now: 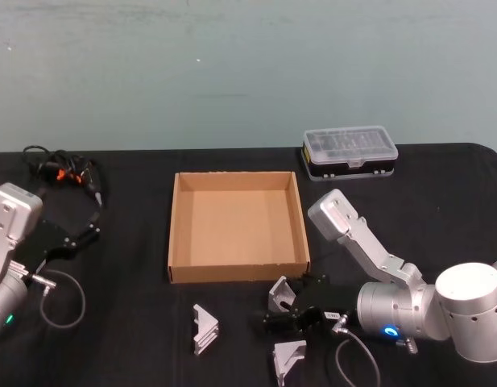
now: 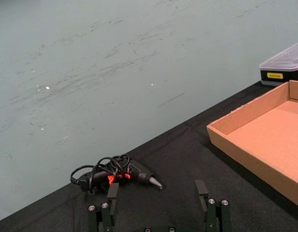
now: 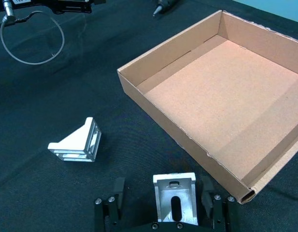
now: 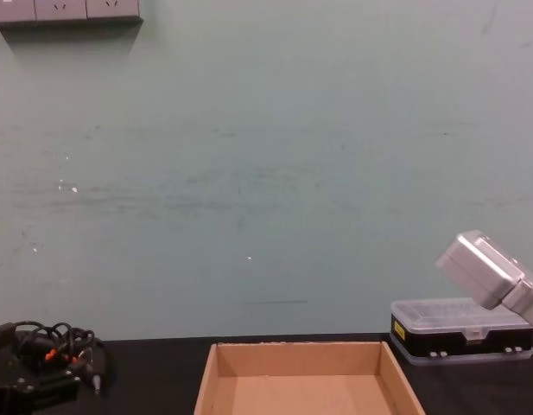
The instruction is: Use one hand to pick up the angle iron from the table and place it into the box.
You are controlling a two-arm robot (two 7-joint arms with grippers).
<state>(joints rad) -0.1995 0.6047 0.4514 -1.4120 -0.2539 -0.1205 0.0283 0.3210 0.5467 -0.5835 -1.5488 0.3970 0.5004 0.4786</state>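
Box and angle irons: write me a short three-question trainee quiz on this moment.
1. True or false: the box already holds an angle iron.
2. How many angle irons sit on the table?
3. Which end effector straddles an angle iron?
Key: 1 false. 2 three. 3 the right end effector, with fingers open on either side of it. The left end effector is idle at the table's left.

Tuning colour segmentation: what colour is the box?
Plain brown cardboard; the box shows best in the right wrist view.
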